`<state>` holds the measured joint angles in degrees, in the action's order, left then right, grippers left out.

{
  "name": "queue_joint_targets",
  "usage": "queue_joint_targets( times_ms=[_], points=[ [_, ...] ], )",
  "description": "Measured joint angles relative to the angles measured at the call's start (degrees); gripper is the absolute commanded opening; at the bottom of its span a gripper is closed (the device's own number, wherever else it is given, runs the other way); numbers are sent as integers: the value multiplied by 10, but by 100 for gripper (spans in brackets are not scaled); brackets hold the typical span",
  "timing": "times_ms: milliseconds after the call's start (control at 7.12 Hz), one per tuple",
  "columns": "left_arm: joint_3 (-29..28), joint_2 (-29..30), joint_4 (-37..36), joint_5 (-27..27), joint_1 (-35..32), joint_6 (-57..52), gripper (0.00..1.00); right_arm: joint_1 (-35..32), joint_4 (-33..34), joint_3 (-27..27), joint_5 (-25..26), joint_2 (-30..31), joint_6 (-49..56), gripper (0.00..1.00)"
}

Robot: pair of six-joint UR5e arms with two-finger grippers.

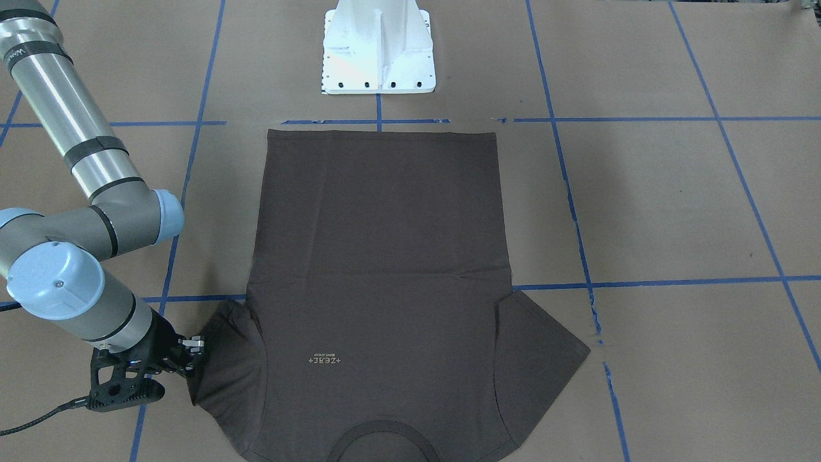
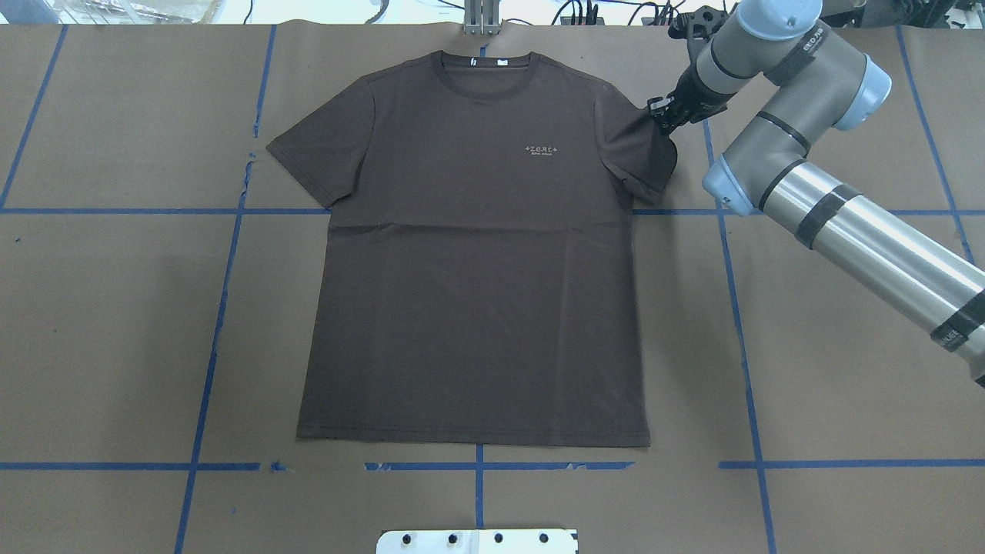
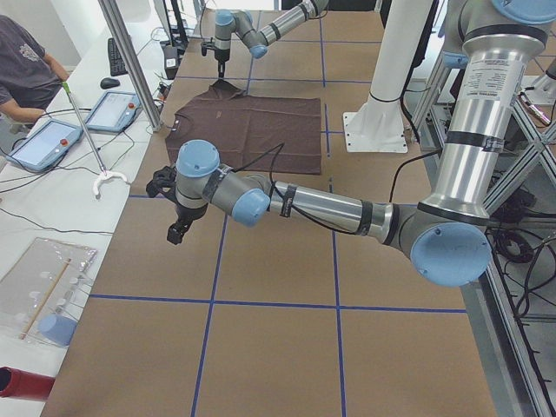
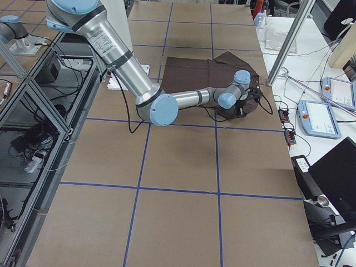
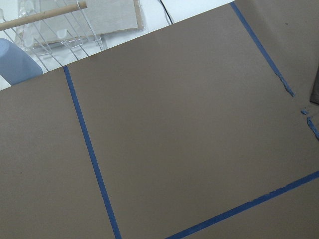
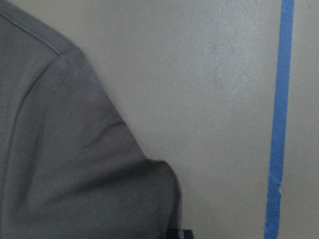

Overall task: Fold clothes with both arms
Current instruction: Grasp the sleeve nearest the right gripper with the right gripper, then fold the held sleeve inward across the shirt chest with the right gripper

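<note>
One table (image 2: pixel 846 346), covered in brown paper, carries the shirt. Two arms reach over it: the right arm (image 2: pixel 846 223) to the shirt, the left arm (image 3: pixel 330 208) over bare table well apart from it. One dark T-shirt (image 2: pixel 477 292) lies flat, logo (image 2: pixel 540 148) up, at the table's middle. The right gripper (image 2: pixel 663 121) is clamped on one sleeve (image 2: pixel 642 154), bunching it. Whether the left gripper (image 3: pixel 178 228) is apart or together cannot be told.

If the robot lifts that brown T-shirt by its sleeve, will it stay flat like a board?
Probably not. The sleeve bunches where the right gripper pinches it, so the T-shirt looks floppy and should droop. It lies thin and flat, so it is probably light.
</note>
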<state>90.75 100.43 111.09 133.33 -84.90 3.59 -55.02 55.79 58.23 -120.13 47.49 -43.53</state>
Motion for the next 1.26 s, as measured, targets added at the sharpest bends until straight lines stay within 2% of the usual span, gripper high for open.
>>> queue_joint_targets(
  times_ms=[281, 562, 702, 843, 1264],
  points=[
    [-1, 1, -1, 0, 0, 0, 100, 10, 0, 10, 14, -36, -2, 0],
    [-1, 1, -1, 0, 0, 1, 100, 47, 2, -3, 88, -84, -11, 0],
    [0, 1, -1, 0, 0, 1, 100, 72, 2, -20, 136, -107, -19, 60],
    [0, 1, 0, 0, 0, 1, 100, 91, 1, -33, 172, -120, -25, 100],
    [-1, 5, 0, 0, 0, 3, 100, 105, -2, -42, 195, -127, -36, 100]
  ],
)
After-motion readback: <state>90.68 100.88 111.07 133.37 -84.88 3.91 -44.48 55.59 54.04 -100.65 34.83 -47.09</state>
